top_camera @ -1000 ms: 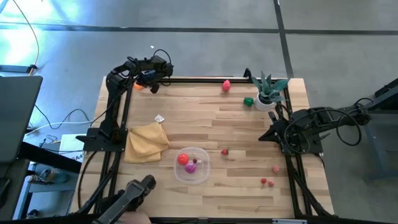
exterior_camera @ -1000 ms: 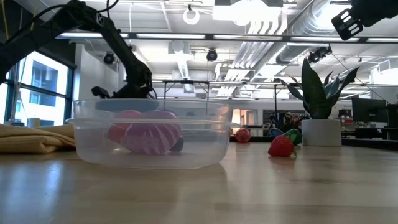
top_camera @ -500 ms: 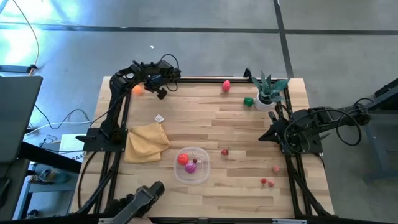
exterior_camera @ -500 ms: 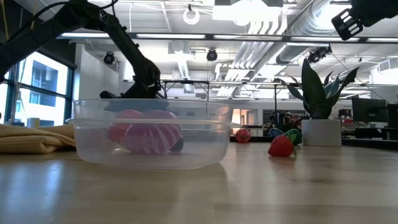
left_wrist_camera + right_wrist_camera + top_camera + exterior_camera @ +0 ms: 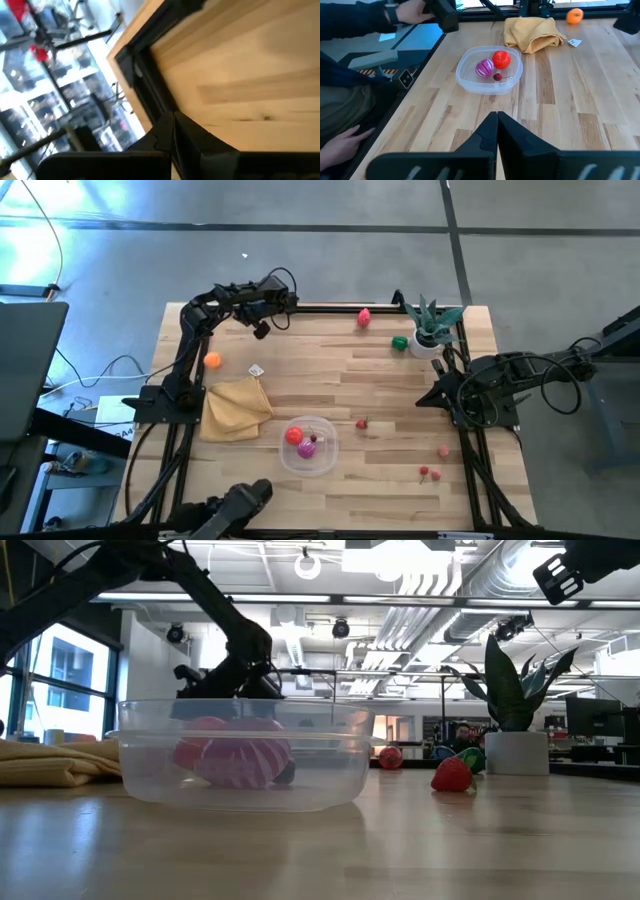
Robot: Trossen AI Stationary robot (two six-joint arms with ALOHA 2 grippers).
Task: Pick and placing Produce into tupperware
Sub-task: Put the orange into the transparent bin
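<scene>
We see left gripper (image 5: 262, 330) closed, empty, now swung right along desk (image 5: 400, 480) far edge | orange fruit (image 5: 212, 361) dropped off it, at left edge | right gripper (image 5: 497, 131) closed, parked | tupperware (image 5: 309, 461) unmoved, front-centre

Clear tupperware (image 5: 309, 446) sits on my table's near middle, holding red, magenta and small dark produce. Loose: orange (image 5: 212, 361) far left, strawberry (image 5: 362, 423) beside the tub, green piece (image 5: 400, 343) by the plant.
</scene>
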